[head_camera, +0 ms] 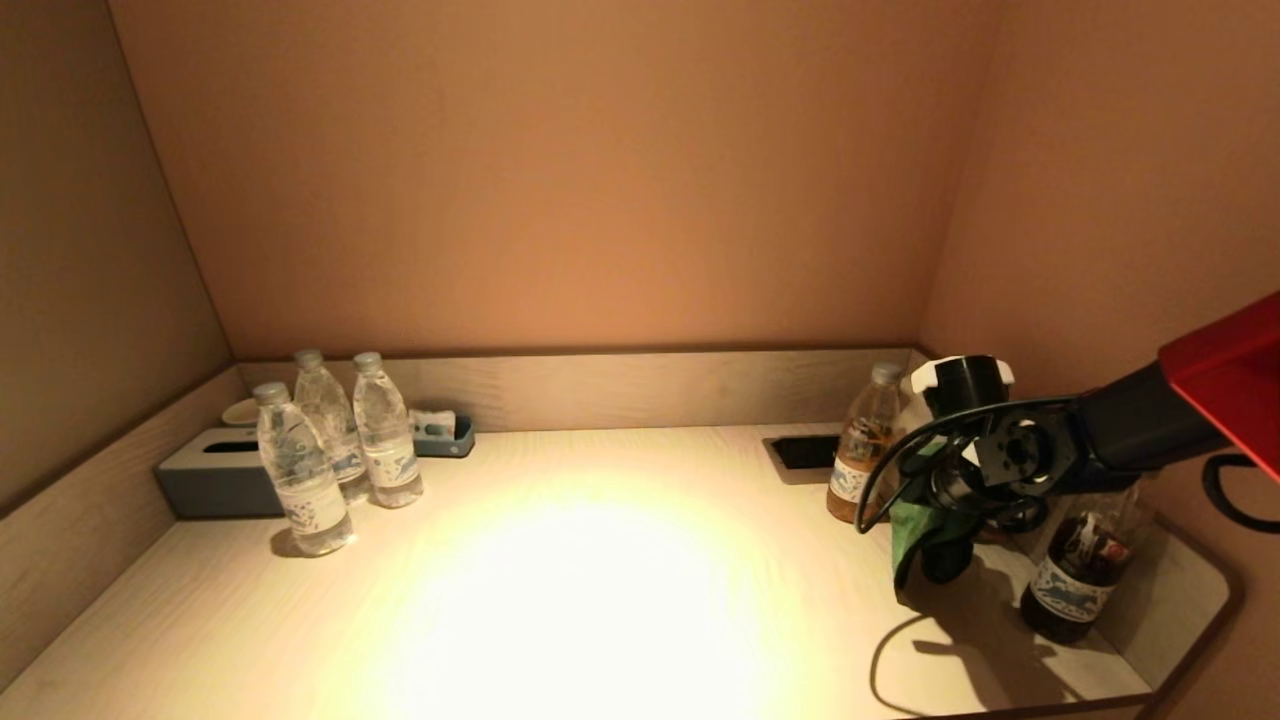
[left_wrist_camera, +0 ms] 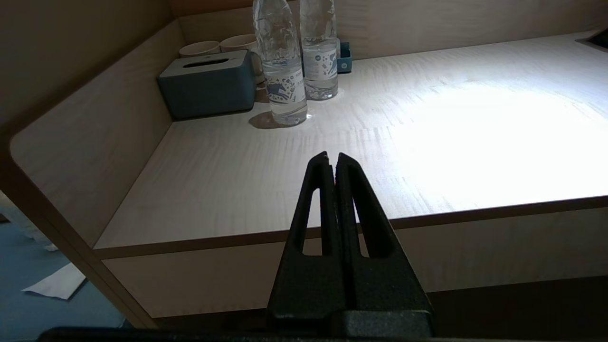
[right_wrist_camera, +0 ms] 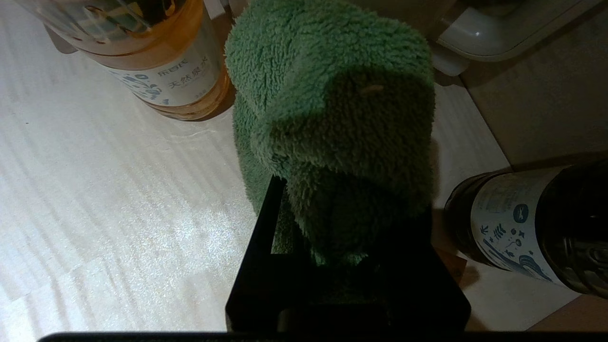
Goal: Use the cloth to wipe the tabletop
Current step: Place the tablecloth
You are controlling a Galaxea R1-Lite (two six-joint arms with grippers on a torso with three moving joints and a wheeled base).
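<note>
A fluffy green cloth is bunched up in my right gripper, which is shut on it. In the head view the cloth hangs from the right gripper at the right end of the light wooden tabletop, its lower edge close to the surface. The cloth hides most of the fingers. My left gripper is shut and empty, held off the table's front left edge; it does not show in the head view.
An amber drink bottle and a dark bottle flank the right gripper. Three water bottles, a grey tissue box, cups and a small tray stand at the back left. A recessed socket lies by the raised back rim.
</note>
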